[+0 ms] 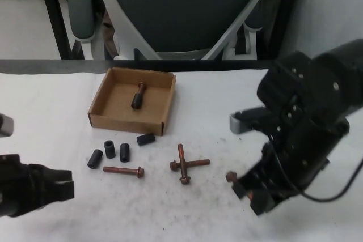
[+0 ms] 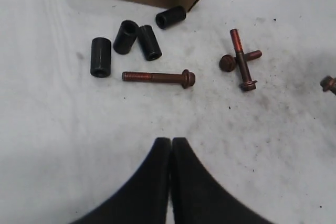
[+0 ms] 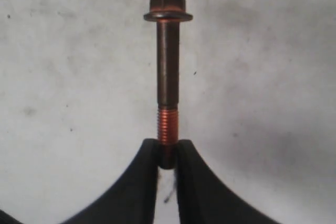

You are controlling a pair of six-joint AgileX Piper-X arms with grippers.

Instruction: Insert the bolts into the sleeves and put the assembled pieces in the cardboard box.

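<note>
We see an office-like room: an office chair (image 1: 187, 9) stands behind the white surface (image 1: 57, 106), beyond the cardboard box.

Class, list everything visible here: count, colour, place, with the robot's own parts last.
cardboard box: one, brown, far middle of bench.
assembled piece: one, black and copper, inside the box.
sleeves: four, black, loose before the box.
loose bolts: three, copper, nearer than the sleeves, two crossed.
held bolt: one, copper, in right pincer.
chair: one, grey, behind bench.
left pincer: one, black, shut, empty, near left.
right pincer: one, black, shut on held bolt's threads.
</note>
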